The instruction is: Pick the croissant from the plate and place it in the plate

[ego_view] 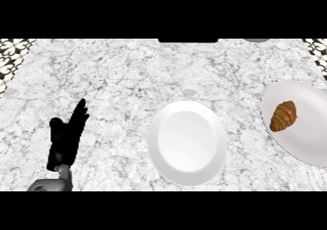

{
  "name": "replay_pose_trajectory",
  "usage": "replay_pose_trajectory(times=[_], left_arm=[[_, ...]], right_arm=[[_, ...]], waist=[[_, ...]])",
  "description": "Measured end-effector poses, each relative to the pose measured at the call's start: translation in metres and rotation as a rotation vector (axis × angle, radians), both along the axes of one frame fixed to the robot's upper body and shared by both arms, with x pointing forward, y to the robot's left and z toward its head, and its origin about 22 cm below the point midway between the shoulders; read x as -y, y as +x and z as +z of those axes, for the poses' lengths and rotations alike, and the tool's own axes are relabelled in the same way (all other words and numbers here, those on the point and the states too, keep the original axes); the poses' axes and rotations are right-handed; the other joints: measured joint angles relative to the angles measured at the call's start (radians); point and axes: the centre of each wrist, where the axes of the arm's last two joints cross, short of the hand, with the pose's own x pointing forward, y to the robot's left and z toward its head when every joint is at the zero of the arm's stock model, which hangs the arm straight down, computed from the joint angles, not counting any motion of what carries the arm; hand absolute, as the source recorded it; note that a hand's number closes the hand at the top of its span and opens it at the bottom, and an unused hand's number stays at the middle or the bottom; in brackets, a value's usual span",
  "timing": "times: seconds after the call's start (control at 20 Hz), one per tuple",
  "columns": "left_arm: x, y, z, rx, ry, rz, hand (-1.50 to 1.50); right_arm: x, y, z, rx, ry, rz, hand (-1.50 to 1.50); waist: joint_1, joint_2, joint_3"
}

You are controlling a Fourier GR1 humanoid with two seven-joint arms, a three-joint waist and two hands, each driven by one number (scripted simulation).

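Croissant [283, 116] lies on the right plate [311, 143], long axis running toward and away from the robot. Right of the empty centre plate [187, 143]. Left robot hand [65, 139] rests left of that plate, fingers straight, holding nothing.

two plates [187, 143] [305, 130], one croissant [283, 116], one hand [65, 137], perhaps resting

Kitchen: marble table [126, 76], patterned tile at 10 and 2 o'clock, white plates [186, 170], croissant [283, 116].
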Motion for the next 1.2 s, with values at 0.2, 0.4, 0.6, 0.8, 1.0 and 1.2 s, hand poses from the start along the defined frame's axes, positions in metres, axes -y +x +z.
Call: replay_pose_trajectory(times=[0.2,0.4,0.6,0.8,1.0,1.2], left_arm=[[-0.002,0.001,-0.001,0.003,-0.001,-0.002,0.00],[-0.004,0.008,0.005,0.005,0.003,0.000,0.00],[-0.003,0.005,-0.002,0.005,-0.001,-0.004,0.00],[-0.001,0.005,-0.001,0.004,0.000,-0.005,0.00],[0.001,0.002,0.000,0.007,0.007,-0.006,0.00],[-0.003,0.004,0.000,0.008,0.003,-0.007,0.00]], right_arm=[[0.004,-0.009,-0.009,0.019,0.038,0.023,-1.50],[0.001,-0.011,-0.017,0.029,0.038,0.026,-1.50],[-0.007,-0.010,-0.027,0.034,0.023,0.026,-1.50],[-0.008,-0.011,-0.031,0.029,0.007,0.007,-1.50],[-0.009,-0.014,-0.036,0.013,-0.029,-0.012,-1.50],[-0.006,-0.019,-0.039,0.002,-0.044,-0.033,-1.50]], waist=[[0.005,0.001,0.000],[0.005,0.001,0.000],[0.007,0.002,0.000],[0.006,0.001,0.000],[0.009,0.002,0.001],[0.009,0.003,0.001]])
